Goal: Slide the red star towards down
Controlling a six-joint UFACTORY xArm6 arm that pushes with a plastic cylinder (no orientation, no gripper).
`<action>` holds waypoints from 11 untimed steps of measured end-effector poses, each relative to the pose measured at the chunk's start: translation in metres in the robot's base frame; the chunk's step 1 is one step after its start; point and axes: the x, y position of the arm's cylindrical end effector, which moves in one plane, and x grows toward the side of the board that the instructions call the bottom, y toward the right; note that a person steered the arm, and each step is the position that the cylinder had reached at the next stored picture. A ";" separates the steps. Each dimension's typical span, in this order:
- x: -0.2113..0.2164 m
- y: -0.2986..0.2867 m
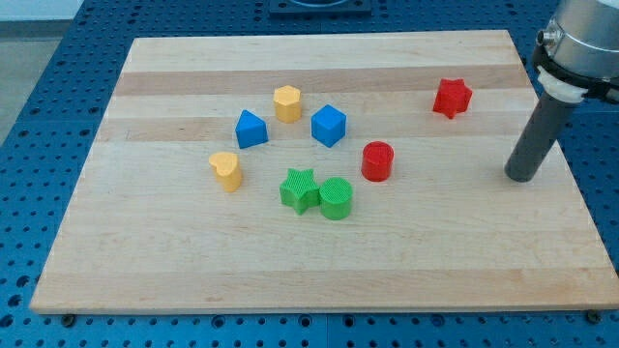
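Red star (452, 98): near table (290, 280) top-right, untouched. My tip (520, 178): lower right, well apart; no gripper, holding nothing. Push pending.

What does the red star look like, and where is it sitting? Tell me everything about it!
The red star is a small chunky block, bright red all over, with stubby points and a flat top; it looks like smooth plastic. It lies flat on the wooden board, near the view's top right, all by itself. Nothing touches it. The red cylinder is nearest, lower and to the view's left. My tip rests lower and to the view's right, well apart from it.
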 end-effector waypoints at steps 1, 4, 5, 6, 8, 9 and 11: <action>-0.089 0.004; -0.192 -0.010; -0.157 -0.042; -0.125 -0.060; -0.057 -0.082; -0.024 -0.091; 0.008 -0.116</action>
